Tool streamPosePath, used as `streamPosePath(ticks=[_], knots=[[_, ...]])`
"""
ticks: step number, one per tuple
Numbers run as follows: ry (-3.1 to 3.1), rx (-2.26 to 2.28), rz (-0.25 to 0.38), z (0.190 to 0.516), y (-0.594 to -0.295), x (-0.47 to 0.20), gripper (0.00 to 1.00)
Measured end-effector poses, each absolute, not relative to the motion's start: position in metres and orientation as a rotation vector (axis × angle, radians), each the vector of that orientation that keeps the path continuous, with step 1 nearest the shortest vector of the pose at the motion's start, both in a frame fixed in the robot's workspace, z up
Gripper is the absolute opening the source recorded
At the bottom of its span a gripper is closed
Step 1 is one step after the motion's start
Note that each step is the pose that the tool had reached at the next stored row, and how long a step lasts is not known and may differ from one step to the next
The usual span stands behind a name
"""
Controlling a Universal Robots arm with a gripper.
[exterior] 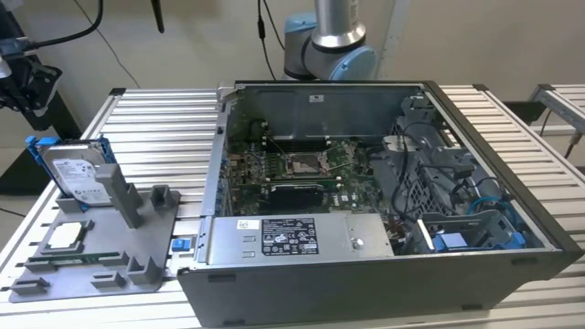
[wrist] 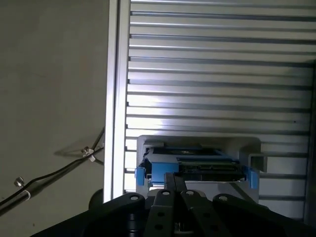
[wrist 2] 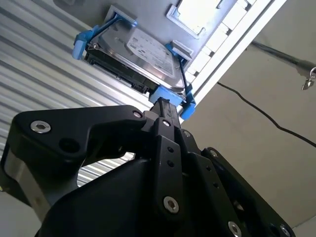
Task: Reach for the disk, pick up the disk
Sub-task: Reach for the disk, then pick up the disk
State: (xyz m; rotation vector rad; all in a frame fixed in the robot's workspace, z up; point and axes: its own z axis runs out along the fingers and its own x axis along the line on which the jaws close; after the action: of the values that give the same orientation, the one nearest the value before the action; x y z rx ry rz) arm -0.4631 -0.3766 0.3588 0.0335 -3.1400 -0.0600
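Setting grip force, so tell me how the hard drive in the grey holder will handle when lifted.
The hard drive looks like a rigid metal slab: likely stiff and heavy for its size. Its blue bracket looks like thin plastic and may flex if squeezed alone. Standing on edge in the grey holder, it could tip if nudged.

Open overhead at the disk [exterior: 77, 177], upright in the grey holder tray [exterior: 137, 241] near the table [exterior: 155, 116] edge. Fronted at one lower corner by a tall grey post [exterior: 119, 195], with a lower post [exterior: 163, 197] just beside. Walled off toward the exterior view's right by the open computer case [exterior: 366, 295]. Bare ribbed table behind the tray. In the second wrist view, barely any gap between the gripper [wrist 2: 163, 104] and the disk's blue bracket [wrist 2: 169, 95]; open room past the table edge.
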Motion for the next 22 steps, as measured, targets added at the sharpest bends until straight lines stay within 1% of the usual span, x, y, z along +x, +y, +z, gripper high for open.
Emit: streamPosePath(ticks=[6,22], knots=[[-3.137,0.121,-0.060,0.3588,-0.3767,-0.4632,0.00],[-3.082,0.570,-0.059,0.3588,-0.3766,-0.4632,0.00]])
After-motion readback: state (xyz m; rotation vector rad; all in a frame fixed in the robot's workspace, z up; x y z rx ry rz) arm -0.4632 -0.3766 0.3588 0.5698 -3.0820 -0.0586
